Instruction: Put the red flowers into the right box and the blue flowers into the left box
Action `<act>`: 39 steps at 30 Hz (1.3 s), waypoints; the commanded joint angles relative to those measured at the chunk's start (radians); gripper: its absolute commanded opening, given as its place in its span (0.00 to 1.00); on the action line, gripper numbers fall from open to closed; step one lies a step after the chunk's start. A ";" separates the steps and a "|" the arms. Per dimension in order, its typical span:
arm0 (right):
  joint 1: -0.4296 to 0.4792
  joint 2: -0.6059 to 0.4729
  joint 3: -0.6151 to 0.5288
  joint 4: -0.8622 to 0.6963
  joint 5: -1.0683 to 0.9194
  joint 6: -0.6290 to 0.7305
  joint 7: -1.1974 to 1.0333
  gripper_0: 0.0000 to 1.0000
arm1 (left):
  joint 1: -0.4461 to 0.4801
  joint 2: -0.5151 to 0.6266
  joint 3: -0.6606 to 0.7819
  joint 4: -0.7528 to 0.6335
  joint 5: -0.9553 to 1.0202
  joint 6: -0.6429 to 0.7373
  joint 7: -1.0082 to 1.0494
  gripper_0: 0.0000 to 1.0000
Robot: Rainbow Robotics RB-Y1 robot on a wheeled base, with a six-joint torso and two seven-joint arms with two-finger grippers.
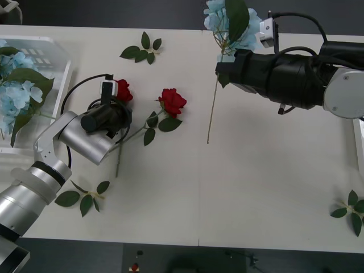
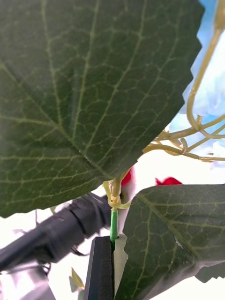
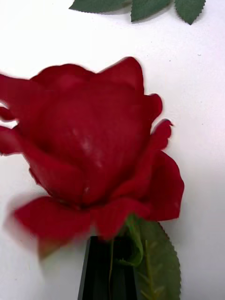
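A: Roses first. Where are they?

B: Two red flowers on the table, left of centre. One rose lies free w/ its stem running down-left. The other rose sits right at the left gripper.

A: Left gripper's got it?

B: Yes. In the left wrist view the black fingers are closed narrow on the stem just below the bloom, a leaf beside them. Whether the bloom is lifted off the table, can't tell.

A: Right arm?

B: Right gripper is at the far edge of the table, right of centre, clamped on a blue flower. Its thin stem hangs down toward the table. In the right wrist view a black finger pinches the green stem under big dark leaves, pale blue petals behind.

A: Boxes?

B: Left box, slotted white, at the table's left edge, w/ blue flowers already lying in it. Right box: just a white rim at the table's right edge.

A: Anything else?

B: Loose leaf sprigs: one far-centre, one near-left, one near-right.
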 commanded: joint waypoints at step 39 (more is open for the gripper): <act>-0.013 0.222 -0.184 0.396 -0.965 0.640 1.434 0.00 | 0.128 0.092 0.359 -0.643 0.739 0.585 -0.475 1.00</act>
